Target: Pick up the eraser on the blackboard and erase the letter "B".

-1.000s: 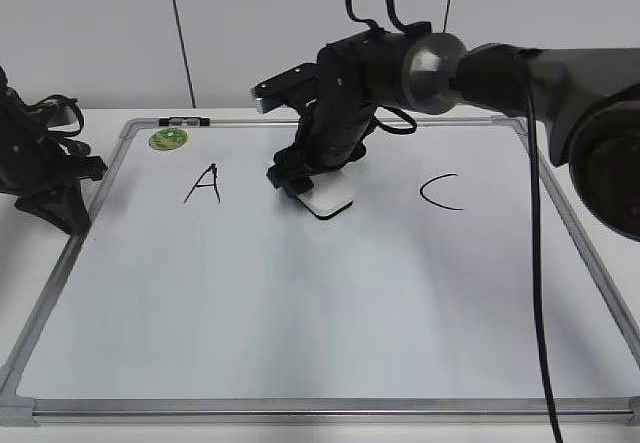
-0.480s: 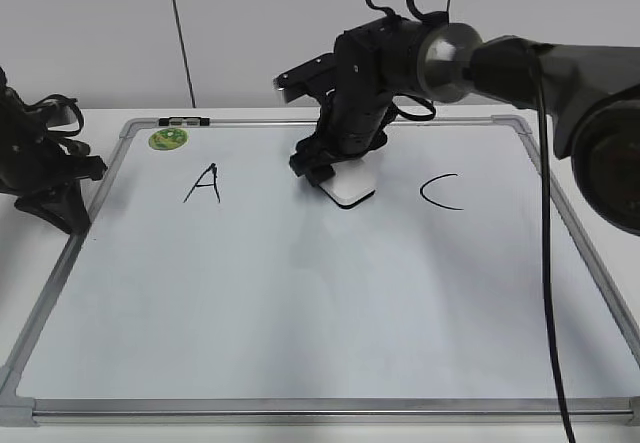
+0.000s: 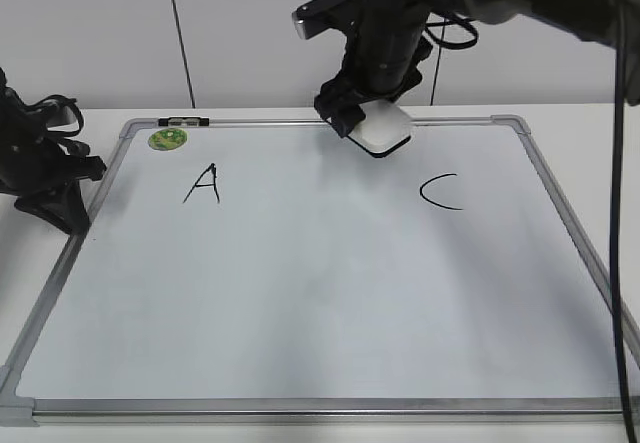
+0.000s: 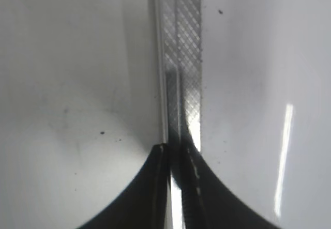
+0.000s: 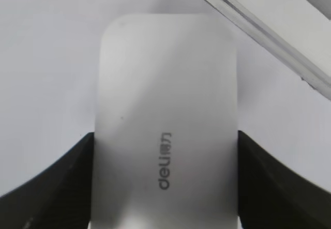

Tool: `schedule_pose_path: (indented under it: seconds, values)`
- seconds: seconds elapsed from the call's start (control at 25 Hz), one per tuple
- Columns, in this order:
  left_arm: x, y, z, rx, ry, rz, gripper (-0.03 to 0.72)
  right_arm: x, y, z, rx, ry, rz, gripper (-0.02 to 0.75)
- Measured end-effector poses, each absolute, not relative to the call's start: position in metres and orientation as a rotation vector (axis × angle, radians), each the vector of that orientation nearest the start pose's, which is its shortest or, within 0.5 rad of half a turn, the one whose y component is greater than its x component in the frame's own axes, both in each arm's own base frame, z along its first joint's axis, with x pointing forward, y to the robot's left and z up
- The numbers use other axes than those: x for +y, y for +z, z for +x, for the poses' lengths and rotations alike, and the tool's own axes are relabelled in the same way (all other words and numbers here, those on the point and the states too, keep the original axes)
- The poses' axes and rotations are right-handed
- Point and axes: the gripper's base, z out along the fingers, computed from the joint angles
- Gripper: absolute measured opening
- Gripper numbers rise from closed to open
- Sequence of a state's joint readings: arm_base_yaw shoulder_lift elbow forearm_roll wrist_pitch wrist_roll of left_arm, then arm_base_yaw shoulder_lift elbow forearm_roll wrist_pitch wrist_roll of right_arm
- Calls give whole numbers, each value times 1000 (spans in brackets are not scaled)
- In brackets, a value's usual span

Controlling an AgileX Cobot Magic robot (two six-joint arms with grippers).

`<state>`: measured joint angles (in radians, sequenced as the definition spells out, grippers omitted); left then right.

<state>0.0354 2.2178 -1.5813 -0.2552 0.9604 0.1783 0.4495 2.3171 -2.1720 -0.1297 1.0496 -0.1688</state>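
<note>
The blackboard [image 3: 320,293] is a white board in a silver frame, lying flat on the table. A black "A" [image 3: 203,184] and a black "C" [image 3: 441,191] are on it. No letter "B" shows; the board between them is bare white. My right gripper [image 3: 372,123] is shut on the white eraser [image 3: 383,129] and holds it above the board's far edge. In the right wrist view the eraser [image 5: 165,84] sits between both fingers of the right gripper [image 5: 165,141], with the frame [image 5: 269,32] behind it. My left gripper [image 3: 62,206] is shut and empty over the board's left frame [image 4: 182,43].
A small round green magnet [image 3: 168,139] sits at the board's far left corner. A small dark clip-like object [image 3: 185,121] lies on the top frame beside it. The right arm's cable [image 3: 620,263] hangs down over the board's right side.
My right gripper has lifted the eraser off the board between "A" and "C" and carried it up and back toward the far edge. The left arm has not moved.
</note>
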Motion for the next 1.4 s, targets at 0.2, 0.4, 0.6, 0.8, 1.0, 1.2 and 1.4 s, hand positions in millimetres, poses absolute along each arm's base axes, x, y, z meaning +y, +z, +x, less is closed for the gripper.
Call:
schedule_pose_path:
  seconds: [0.2,0.4,0.6,0.8,1.0,1.2,1.4]
  values:
    - [-3,124,434,3042,-314,4,49,182,256,462,2570,-24,-782,526]
    - [-3,124,434,3042,-314,4,49,143,268,452,2620,-3,-691,526]
    - [-3,124,434,3042,-314,3,49,90,259,424,2661,28,-536,526]
    - [-3,124,434,3041,-321,-4,49,41,233,389,2687,88,-310,526]
    - [-3,124,434,3040,-326,-7,49,17,204,370,2721,108,-169,526]
    - [-4,124,434,3039,-331,-11,49,16,194,371,2666,106,-133,526]
    - [-4,124,434,3039,-333,-12,50,15,181,380,2633,99,-92,526]
